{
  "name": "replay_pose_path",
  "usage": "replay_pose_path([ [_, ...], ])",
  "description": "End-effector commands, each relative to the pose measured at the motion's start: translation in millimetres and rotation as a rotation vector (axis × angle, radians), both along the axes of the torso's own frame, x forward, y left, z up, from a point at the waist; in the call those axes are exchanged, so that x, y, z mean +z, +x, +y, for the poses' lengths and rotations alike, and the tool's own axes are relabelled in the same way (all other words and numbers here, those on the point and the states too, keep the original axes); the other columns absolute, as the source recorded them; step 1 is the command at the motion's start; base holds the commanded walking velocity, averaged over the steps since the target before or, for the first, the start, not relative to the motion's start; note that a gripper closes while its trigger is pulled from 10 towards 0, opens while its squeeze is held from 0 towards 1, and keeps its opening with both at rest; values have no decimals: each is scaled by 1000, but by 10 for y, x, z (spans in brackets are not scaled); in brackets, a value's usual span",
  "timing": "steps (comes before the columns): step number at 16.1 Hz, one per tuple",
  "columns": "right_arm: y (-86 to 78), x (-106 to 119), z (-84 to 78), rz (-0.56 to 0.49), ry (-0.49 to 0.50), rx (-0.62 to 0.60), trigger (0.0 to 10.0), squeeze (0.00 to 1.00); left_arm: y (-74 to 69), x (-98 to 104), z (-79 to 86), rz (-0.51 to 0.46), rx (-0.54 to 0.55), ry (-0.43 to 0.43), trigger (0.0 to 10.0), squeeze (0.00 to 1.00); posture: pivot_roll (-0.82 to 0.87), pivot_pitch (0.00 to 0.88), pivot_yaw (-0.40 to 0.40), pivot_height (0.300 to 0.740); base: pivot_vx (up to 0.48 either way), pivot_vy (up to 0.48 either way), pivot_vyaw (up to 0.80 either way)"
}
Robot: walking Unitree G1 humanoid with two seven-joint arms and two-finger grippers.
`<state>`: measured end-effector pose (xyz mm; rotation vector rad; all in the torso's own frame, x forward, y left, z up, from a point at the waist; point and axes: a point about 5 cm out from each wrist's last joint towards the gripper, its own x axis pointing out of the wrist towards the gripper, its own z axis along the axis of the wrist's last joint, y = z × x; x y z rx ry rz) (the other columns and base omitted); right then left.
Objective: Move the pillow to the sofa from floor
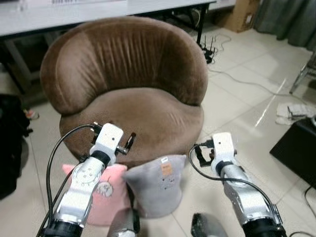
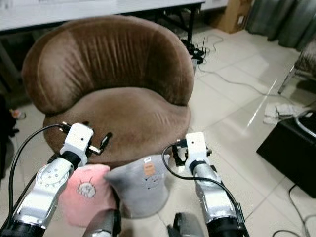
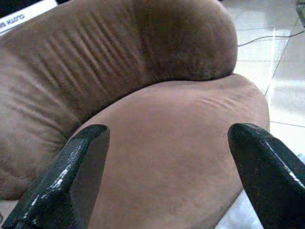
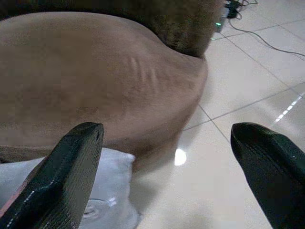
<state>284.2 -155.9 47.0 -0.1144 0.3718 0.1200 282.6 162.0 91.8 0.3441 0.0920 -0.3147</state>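
Note:
A grey pillow (image 1: 158, 185) with a small orange patch stands on the floor, leaning against the front of the brown round sofa (image 1: 140, 116). A pink pillow (image 1: 106, 195) stands just to its left, partly behind my left arm. My left gripper (image 3: 167, 136) hangs open above the pink pillow and faces the sofa seat, with nothing between its fingers. My right gripper (image 4: 167, 131) is open too, low at the sofa's front right, with the grey pillow's corner (image 4: 109, 186) just beside one finger. Neither gripper touches a pillow.
A black box (image 1: 296, 148) stands on the tiles at the right, with a crumpled cloth (image 1: 291, 111) behind it. Cables and a router (image 1: 210, 49) lie behind the sofa's right side. A white table (image 1: 74, 15) runs along the back, and a black bag (image 1: 10, 143) sits at the left.

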Motion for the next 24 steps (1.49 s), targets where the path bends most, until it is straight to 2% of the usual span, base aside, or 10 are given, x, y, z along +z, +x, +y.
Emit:
replay_pose_path([
  [1, 14, 32, -79, -7, -11, -20, 10000, 0, -11, -6, -82, 4, -30, -7, 10000, 0, 43, 0, 8, 630, 311, 0, 0],
  [7, 16, 29, -75, -4, -13, -13, 10000, 0, -17, -26, -119, 11, -55, 9, 10000, 0, 40, 0, 9, 630, 0, 0, 0],
  [13, 25, 35, -68, -3, -14, -5, 10000, 0, -13, -29, -123, 10, -50, 16, 10000, 0, 42, 0, 4, 576, 0, 0, 0],
  [19, 22, 43, -70, -8, -14, 1, 10000, 0, -8, -76, -127, 26, -65, 45, 10000, 0, 38, 0, -1, 567, 0, 0, 0],
  [20, 33, 57, -39, -10, -10, 36, 10000, 0, 20, -175, -95, 77, -87, 82, 10000, 0, 40, 0, -5, 567, 0, 0, 0],
  [21, 33, 57, -39, -10, -10, 36, 10000, 0, 20, -175, -95, 77, -87, 82, 10000, 0, 40, 0, -5, 567, 0, 0, 0],
  [22, 60, 106, 39, -28, -20, 136, 10000, 0, 103, -323, 4, 171, -95, 89, 10000, 0, 29, 0, -8, 567, 0, 0, 0],
  [23, 64, 121, 59, -33, -22, 164, 10000, 0, 130, -352, 36, 191, -86, 88, 10000, 639, 29, 0, -8, 567, 0, 0, 0],
  [24, 66, 147, 91, -36, -23, 217, 10000, 0, 200, -439, 122, 267, -47, 101, 10000, 1000, 21, 0, -13, 567, 0, 0, 0],
])
